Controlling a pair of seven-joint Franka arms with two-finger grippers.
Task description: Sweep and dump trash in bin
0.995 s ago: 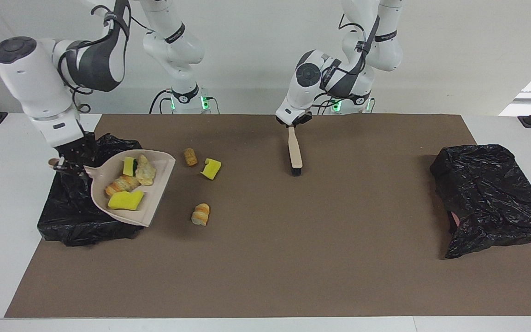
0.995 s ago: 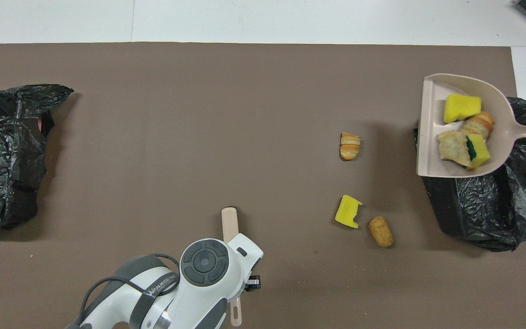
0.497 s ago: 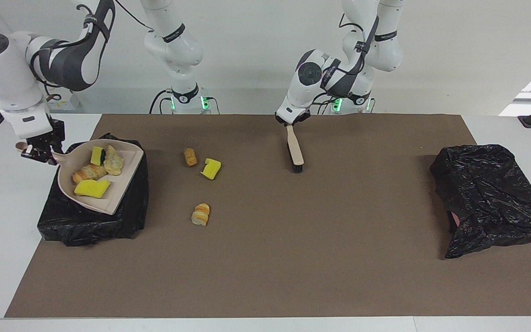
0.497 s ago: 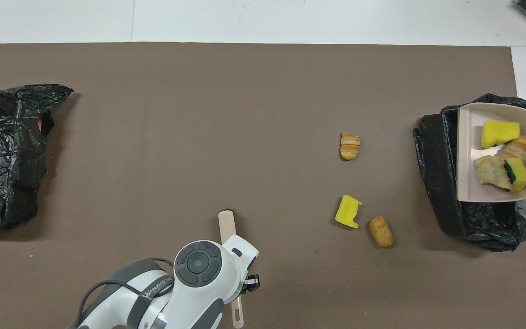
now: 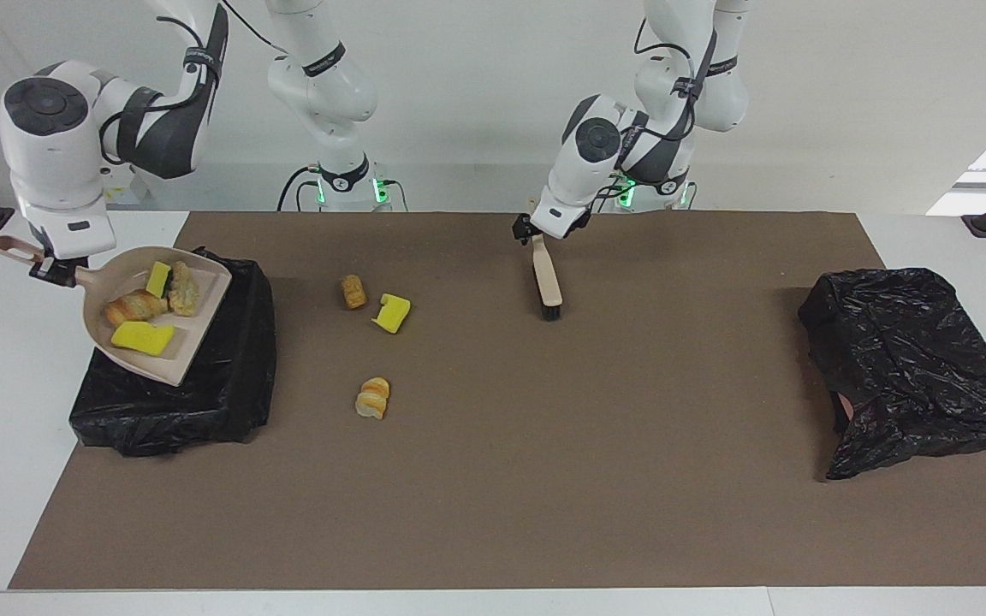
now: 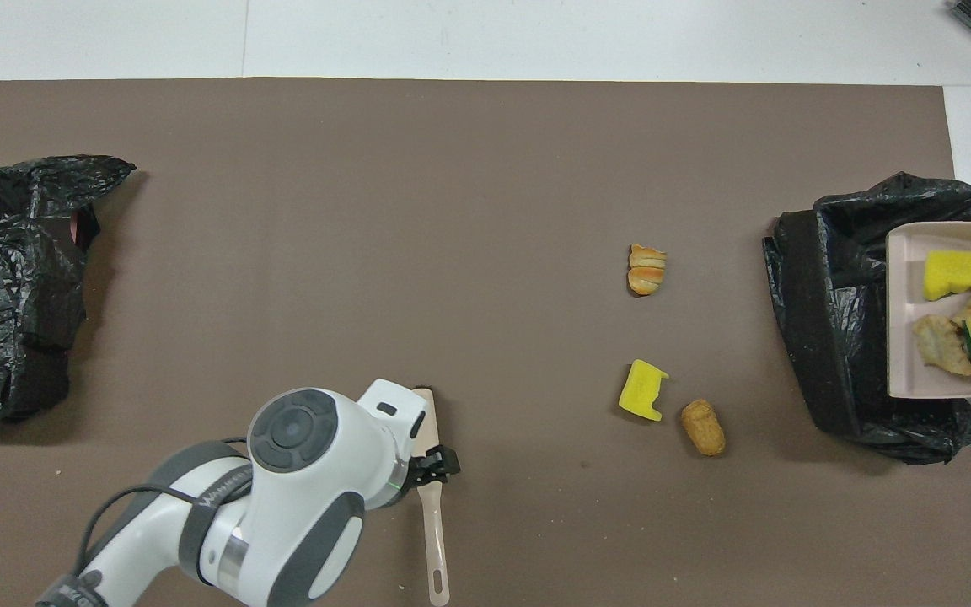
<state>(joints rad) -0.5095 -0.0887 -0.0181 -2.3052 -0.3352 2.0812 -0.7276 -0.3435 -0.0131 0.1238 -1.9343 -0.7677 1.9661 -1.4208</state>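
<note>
A: Since we start at the robots' end, what about the left gripper point(image 5: 536, 229)?
B: It is over the handle of the beige brush point(image 5: 549, 282), close to the mat's point(image 5: 544, 479) edge nearest the robots. The brush points away from the robots, bristles on the mat. I cannot tell whether the fingers are apart or pinching the handle.
A: Right gripper point(image 5: 52, 269)?
B: It is at the right arm's end, clamped on the handle of the beige dustpan point(image 5: 193, 346). The pan is up in the air, over the black-bagged bin point(image 5: 168, 411).
A: Trash point(image 5: 142, 338)?
B: 7 scraps. 4 lie in the pan: 2 yellow sponge chunks, 1 striped bread roll, 1 pale lump. 3 lie loose on the mat between the bin and the brush. A tan lump point(image 5: 353, 292) is nearest the robots, a yellow chunk point(image 5: 392, 312) is just beside it, and a striped roll point(image 5: 372, 398) is farther out.
A: Anything else?
B: 1 crumpled black bag point(image 5: 912, 359) is at the left arm's end.
</note>
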